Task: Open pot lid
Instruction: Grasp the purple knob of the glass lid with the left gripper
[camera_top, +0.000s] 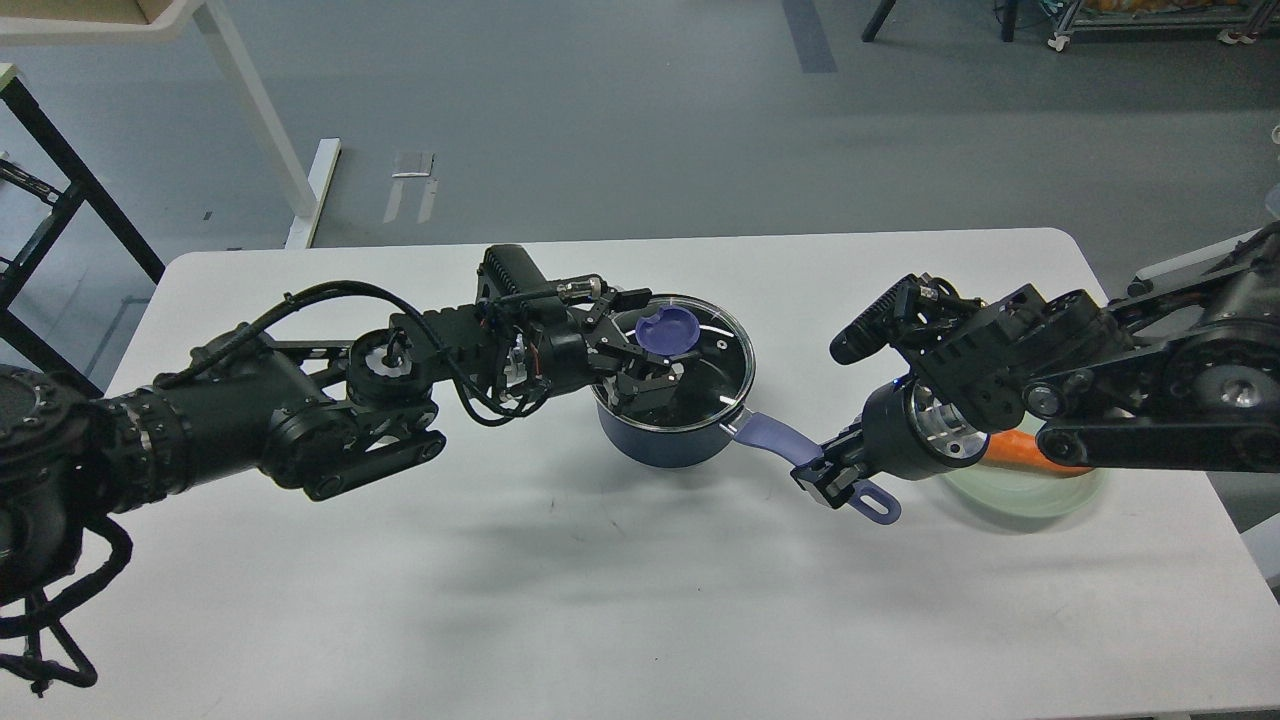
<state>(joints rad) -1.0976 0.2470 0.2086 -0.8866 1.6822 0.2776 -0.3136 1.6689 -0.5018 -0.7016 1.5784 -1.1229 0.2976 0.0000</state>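
The left arm's thick black shoulder segment (60, 480) is filling the lower-left edge, nearest the camera, and reaching rightward across the white table (560, 600) toward the pot (665, 440). The pot is sitting upright near the table's middle, its lavender handle (775, 440) pointing right and slightly toward the camera. The lid (705, 365) is lying over the pot's mouth, its metal rim appearing to rest on the pot all round, with the purple knob (668, 328) toward its far-left part. The left gripper (655, 362) is hovering over the lid's left half, just beside and below the knob; its fingers are looking spread apart over the glass and are not closing on the knob. The right gripper (828, 478) is coming in from the right and is clamping the handle near its outer end, with the handle's holed tip (880, 508) sticking out past the fingers. Behind the right wrist, a pale green plate (1040, 490) is lying on the table, with an orange object (1010, 450) on it, mostly hidden by the arm.
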